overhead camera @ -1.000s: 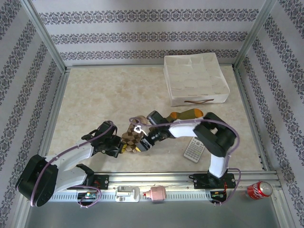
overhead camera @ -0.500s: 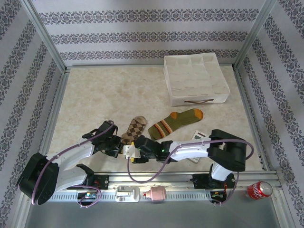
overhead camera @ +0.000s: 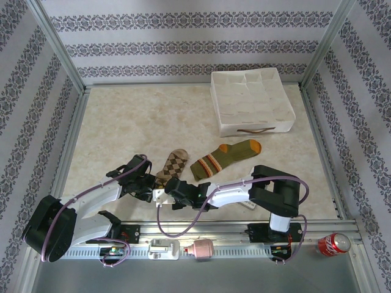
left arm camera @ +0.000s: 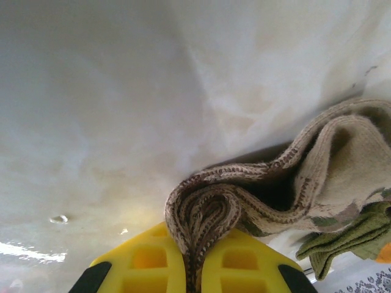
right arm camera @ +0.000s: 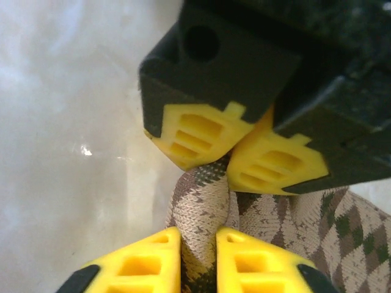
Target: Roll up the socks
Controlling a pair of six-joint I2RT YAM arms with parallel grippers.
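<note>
The brown-and-tan argyle sock (overhead camera: 173, 163) lies flat near the front of the table, its near end lifted by my left gripper. Beside it on the right lies the olive green sock (overhead camera: 223, 157) with orange toe and stripes. My left gripper (overhead camera: 149, 192) is shut on the argyle sock's folded edge (left arm camera: 204, 207), its yellow fingers (left arm camera: 146, 265) pinching the fabric. My right gripper (overhead camera: 165, 195) is closing on the same sock (right arm camera: 201, 201) just beside it. The left gripper's yellow fingertips (right arm camera: 195, 137) face mine closely. A bit of the olive sock (left arm camera: 357, 235) shows in the left wrist view.
A white fabric divider box (overhead camera: 252, 101) stands at the back right. A remote-like pad (overhead camera: 249, 205) lies partly under my right arm. A red can (overhead camera: 333, 243) sits outside the frame at the front right. Patterned walls enclose the table.
My right arm moved to the left and its jaws are closing on the argyle sock's near end next to the left gripper. The olive sock is now uncovered. The left gripper held still.
</note>
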